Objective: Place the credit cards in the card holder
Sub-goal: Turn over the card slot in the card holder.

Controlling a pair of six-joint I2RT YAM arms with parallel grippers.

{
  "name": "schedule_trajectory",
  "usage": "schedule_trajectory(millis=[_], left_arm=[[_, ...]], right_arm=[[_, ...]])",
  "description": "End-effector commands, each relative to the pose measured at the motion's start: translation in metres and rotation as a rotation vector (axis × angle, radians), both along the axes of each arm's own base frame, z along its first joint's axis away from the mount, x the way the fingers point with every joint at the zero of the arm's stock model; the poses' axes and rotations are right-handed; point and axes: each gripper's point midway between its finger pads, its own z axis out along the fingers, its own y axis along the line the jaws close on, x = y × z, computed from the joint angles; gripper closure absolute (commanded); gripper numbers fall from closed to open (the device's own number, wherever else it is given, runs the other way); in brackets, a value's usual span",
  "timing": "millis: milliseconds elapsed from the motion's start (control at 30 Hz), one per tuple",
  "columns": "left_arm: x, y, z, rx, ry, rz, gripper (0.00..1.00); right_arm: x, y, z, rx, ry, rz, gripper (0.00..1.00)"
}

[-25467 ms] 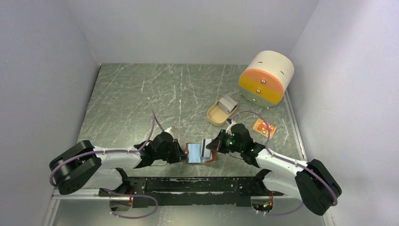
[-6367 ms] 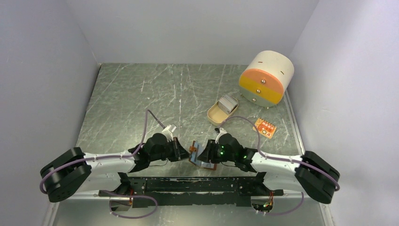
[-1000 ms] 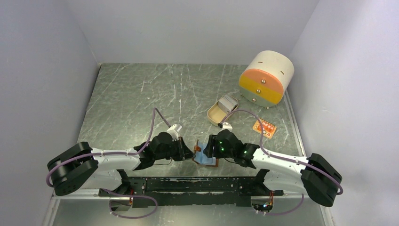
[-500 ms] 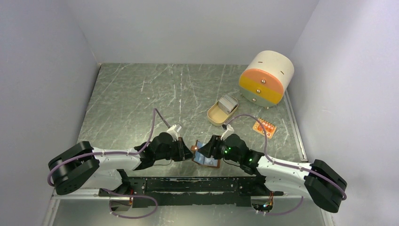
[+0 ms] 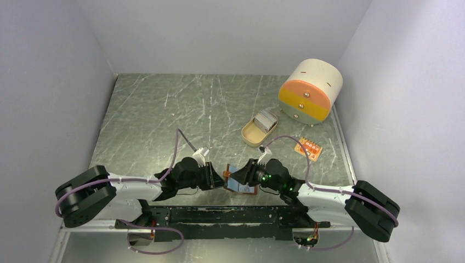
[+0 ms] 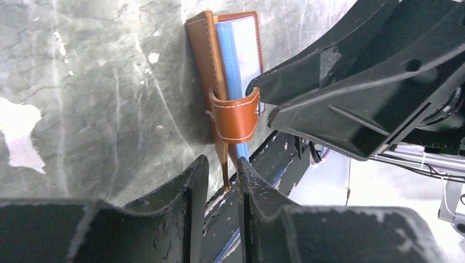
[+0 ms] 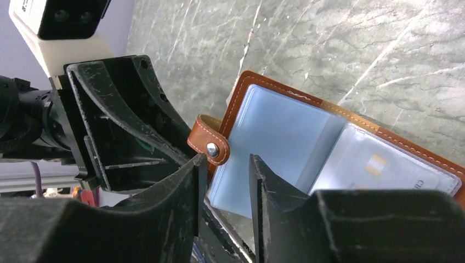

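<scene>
Grey-green scratched stone-look worktop (image 5: 164, 120), pale walls on three sides.

Two arms low along the near edge, wrists pointing at each other at centre.
- Left gripper (image 6: 223, 164): jaws parted a little, thin brown cover edge standing in the gap. Released, no visible pinch.
- Right gripper (image 7: 227, 159): jaws apart, released, straddling the near edge of a light blue clear sleeve. Cannot tell if either finger touches it.

Cream-and-orange drum-shaped drawer box (image 5: 310, 90) in the far right corner, well apart from both arms.

Tan oval shallow dish (image 5: 249, 136) right of centre, between box and arms.

Small square brown leather card holder (image 5: 239, 185) at the near edge, centre, between the two grippers. Partly open, light blue lining showing, one leaf down toward the worktop, the other raised.

Short stack of pale grey-white credit cards (image 5: 267, 119) in the far end of the dish, away from both grippers.

Small orange patterned packet (image 5: 308, 148) flat on the worktop, right of the dish.

Brown leather strap (image 6: 236, 118) looped round the holder's edge.

One pale card with a small gold patch (image 7: 375, 164) behind the clear sleeve on the holder's right leaf.

Metal snap stud (image 7: 211, 147) on the strap, just beside one right-gripper finger.
</scene>
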Motion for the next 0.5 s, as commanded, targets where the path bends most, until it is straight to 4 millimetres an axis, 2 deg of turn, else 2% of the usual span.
schedule_trajectory(millis=[0, 267, 467], left_arm=[[0.0, -0.013, 0.016, -0.072, -0.051, -0.057, 0.68], [0.0, -0.022, 0.014, -0.071, -0.049, -0.089, 0.63], [0.001, -0.023, 0.016, -0.074, -0.059, -0.093, 0.59]], right_arm=[[0.008, -0.004, 0.0, 0.002, -0.008, -0.048, 0.65], [0.013, -0.022, -0.02, -0.081, 0.005, -0.117, 0.79], [0.016, -0.02, -0.028, -0.159, 0.005, -0.099, 0.8]])
